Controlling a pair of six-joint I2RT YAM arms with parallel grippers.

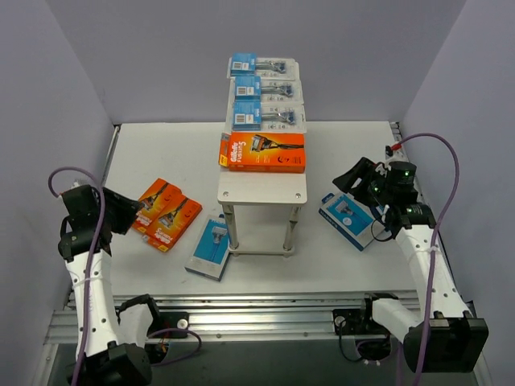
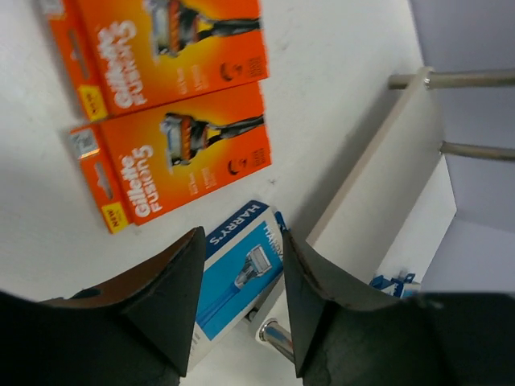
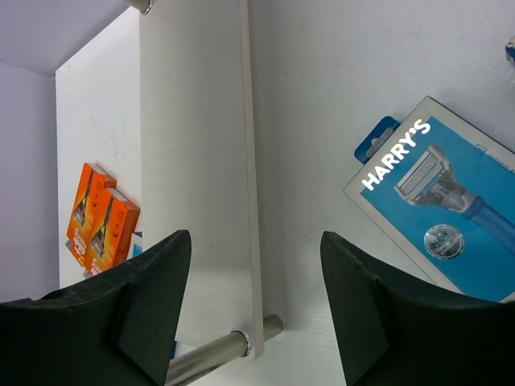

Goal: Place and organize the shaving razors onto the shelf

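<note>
The top external camera hung above and behind the arm bases, facing 12 o'clock and downward, far enough back to hold the whole table [image 1: 161, 153] with the shelf [image 1: 261, 193] at centre. The left wrist camera sat close over the table at the shelf's 9 o'clock, looking between its own fingers [image 2: 169, 305] toward 3 o'clock. The right wrist camera, equally near at the shelf's 3 o'clock, faced 9 o'clock. All three views shared the shelf and the two orange boxes [image 1: 165, 213].

White table [image 1: 161, 153] with shelf [image 1: 261, 190] and four razor packs [image 1: 167, 214]
</note>
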